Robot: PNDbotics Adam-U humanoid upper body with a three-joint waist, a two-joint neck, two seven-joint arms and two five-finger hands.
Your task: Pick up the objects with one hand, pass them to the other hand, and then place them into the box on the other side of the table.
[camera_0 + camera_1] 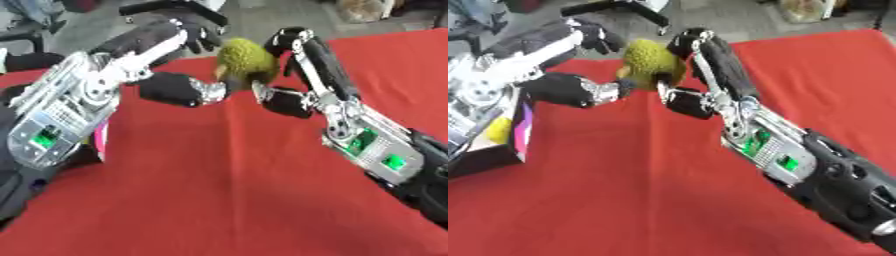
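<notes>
Currently a round, bumpy yellow-green ball (248, 61) is held above the far part of the red tablecloth (227, 190), between the two hands and clear of the cloth. The right hand (293, 75) is curled round the ball: dark fingers wrap over its far right side and the thumb presses in from below, near the ball's lower edge. The left hand (179, 65) meets the ball from the other side, its fingers arched over the upper left of the ball and its thumb reaching to the lower left edge; the thumb tip touches the ball, but whether the upper fingers touch it cannot be told. Both forearms run inward from the lower corners, silver and black with green lights.

At the left edge of the table stands a dark box (500, 145) with a pink and purple side, open at the top. A yellow object (498, 131) lies inside it, partly hidden by the left arm.
</notes>
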